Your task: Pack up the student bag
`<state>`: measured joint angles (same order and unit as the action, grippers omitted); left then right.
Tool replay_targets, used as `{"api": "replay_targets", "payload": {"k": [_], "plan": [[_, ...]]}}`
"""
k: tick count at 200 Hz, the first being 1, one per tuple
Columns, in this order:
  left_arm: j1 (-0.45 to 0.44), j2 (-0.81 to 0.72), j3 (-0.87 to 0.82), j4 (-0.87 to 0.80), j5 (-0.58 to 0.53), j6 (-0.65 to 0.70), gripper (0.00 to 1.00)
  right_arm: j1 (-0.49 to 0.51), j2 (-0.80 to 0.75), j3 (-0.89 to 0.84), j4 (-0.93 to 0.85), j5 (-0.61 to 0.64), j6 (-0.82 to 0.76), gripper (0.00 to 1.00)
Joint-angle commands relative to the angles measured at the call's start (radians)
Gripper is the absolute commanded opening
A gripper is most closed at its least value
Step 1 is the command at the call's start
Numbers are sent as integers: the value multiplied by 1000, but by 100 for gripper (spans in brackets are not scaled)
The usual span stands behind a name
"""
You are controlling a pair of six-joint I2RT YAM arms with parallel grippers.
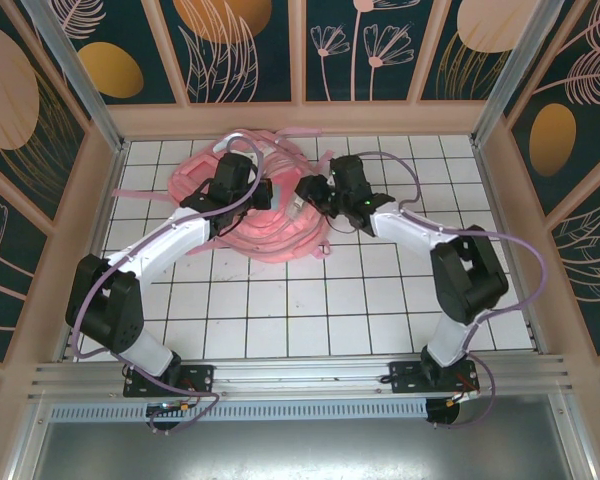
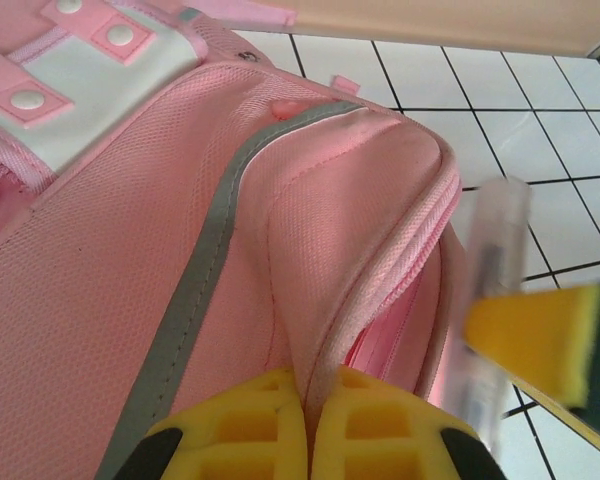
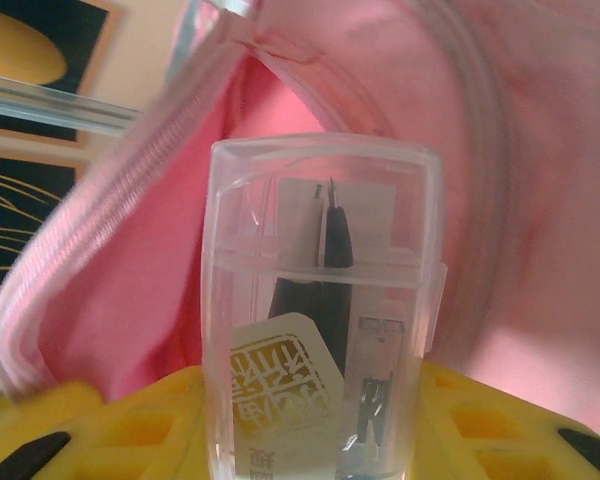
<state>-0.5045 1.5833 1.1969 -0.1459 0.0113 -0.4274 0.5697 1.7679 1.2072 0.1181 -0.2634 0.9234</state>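
Note:
The student bag (image 1: 270, 240), pink with a grey reflective stripe (image 2: 195, 290), lies at the back middle of the tiled table. My left gripper (image 2: 308, 400) is shut on a fold of the bag's fabric beside the zip, and the zipped opening (image 2: 380, 350) gapes to its right. My right gripper (image 3: 315, 410) is shut on a clear plastic case (image 3: 320, 300) holding a dark compass and small tools. The case's top end points into the bag's pink inside (image 3: 540, 200). From above, both grippers (image 1: 268, 192) (image 1: 302, 190) meet over the bag, with the case (image 1: 296, 207) between them.
Pink straps (image 1: 280, 135) trail toward the back wall. Wooden walls and metal posts (image 1: 80, 80) enclose the white tiled table (image 1: 310, 310). White tiles stretch in front of the bag toward the arm bases.

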Motion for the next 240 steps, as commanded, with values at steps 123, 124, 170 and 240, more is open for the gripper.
{"api": "replay_targets", "payload": {"k": [123, 124, 170, 240], "plan": [[-2, -20, 67, 78, 23, -47, 0, -13, 79, -1, 260, -109, 132, 48], [-2, -20, 66, 78, 24, -47, 0, -14, 81, 0, 260, -108, 131, 47], [-2, -18, 41, 115, 72, -81, 0, 9, 245, 206, 179, -88, 89, 26], [-2, 2, 21, 121, 126, -119, 0, 17, 247, 284, 94, -98, -31, 26]]}}
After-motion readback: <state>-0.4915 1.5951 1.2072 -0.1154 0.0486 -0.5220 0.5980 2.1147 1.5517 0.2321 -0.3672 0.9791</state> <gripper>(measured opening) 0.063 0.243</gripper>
